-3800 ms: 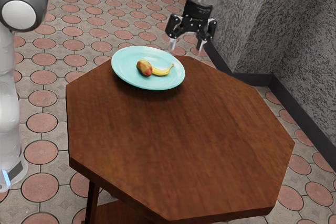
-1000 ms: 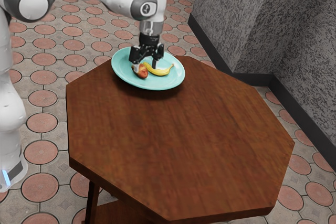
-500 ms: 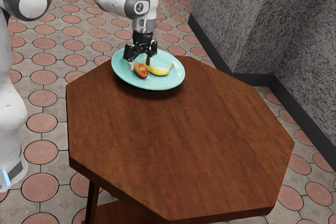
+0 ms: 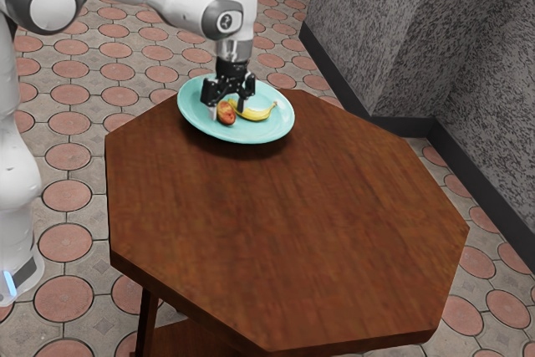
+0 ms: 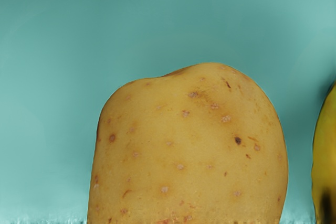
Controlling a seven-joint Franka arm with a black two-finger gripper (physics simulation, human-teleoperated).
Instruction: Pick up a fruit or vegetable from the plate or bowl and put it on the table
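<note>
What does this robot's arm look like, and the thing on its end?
The arm is glossy white and rounded, with dark grey bands around pale round caps, a small marking near the wrist and a blue strip low down. The gripper is mostly black and angular.

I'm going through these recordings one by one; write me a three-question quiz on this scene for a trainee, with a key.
1. True or false: the banana lies on the plate.
2. Multiple choice: which thing is the gripper down at?
A) the banana
B) the speckled, rounded piece of produce
C) a bare part of the plate's rim
3. Fill in: to meet the task, one piece must leave the plate and be put on the ____.

Key: 1 true; 2 B; 3 table.
</note>
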